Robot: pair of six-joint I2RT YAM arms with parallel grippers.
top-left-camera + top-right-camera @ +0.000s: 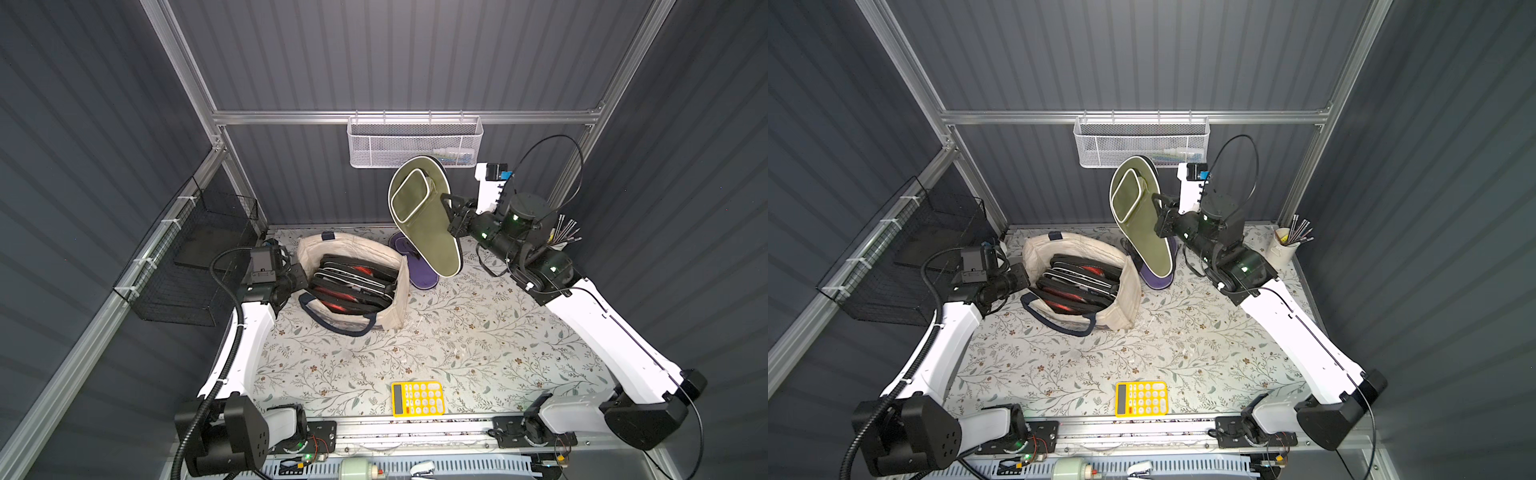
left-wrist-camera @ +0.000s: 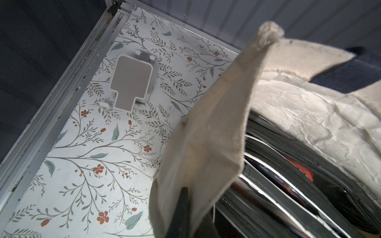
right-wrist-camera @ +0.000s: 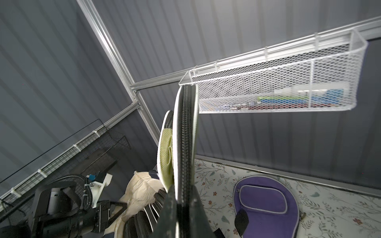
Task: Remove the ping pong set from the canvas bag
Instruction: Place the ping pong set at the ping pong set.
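Right wrist view: olive paddle case point(image 3: 166, 156) clamped edge-on in right jaws, raised clear of canvas bag point(image 1: 400, 291) near bench's far edge. Purple case point(image 1: 419, 274) already laid beside bag. Bag rim pinched by left jaws; black cases point(image 1: 353, 282) left inside.

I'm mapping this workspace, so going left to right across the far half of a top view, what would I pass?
Black wire basket → canvas bag → green paddle case, held up by the right pincer → cup of pens.
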